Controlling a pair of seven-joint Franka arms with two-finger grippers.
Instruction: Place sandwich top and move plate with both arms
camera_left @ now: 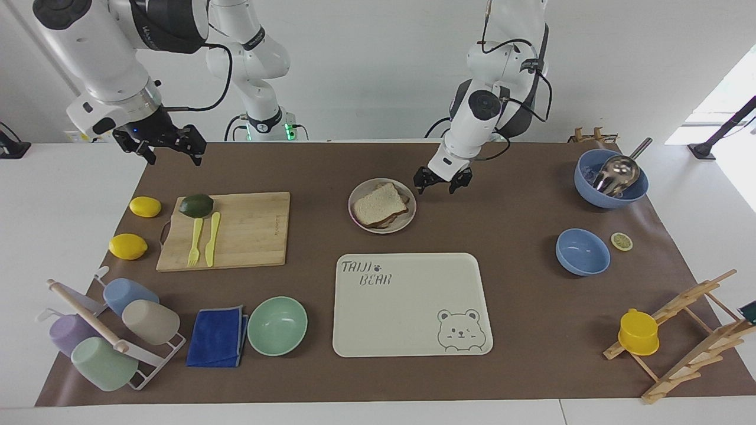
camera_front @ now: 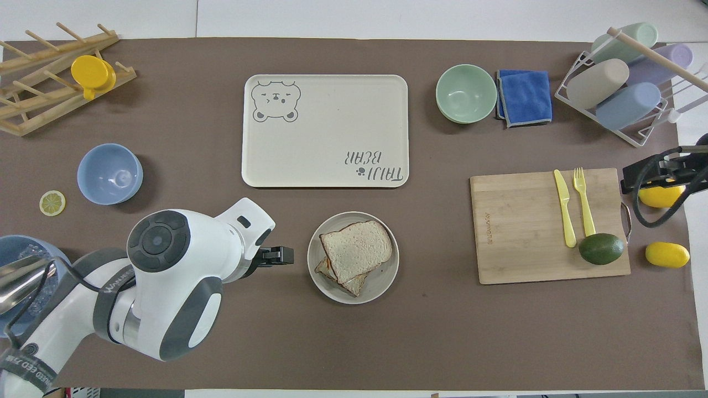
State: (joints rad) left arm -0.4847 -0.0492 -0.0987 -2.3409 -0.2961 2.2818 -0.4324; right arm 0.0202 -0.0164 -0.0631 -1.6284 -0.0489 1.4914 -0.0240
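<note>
The sandwich top (camera_left: 380, 203) lies on the plate (camera_left: 407, 219), mid-desk with bare mat all round. The left hand (camera_left: 442, 180) hovers just beside the plate's rim, spread wide and empty. The right hand (camera_left: 162, 145) hangs open over the desk's edge, half cut off overhead.

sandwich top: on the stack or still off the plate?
On. The sandwich top lies skewed over the lower slice, on the plate; neither gripper touches it.
</note>
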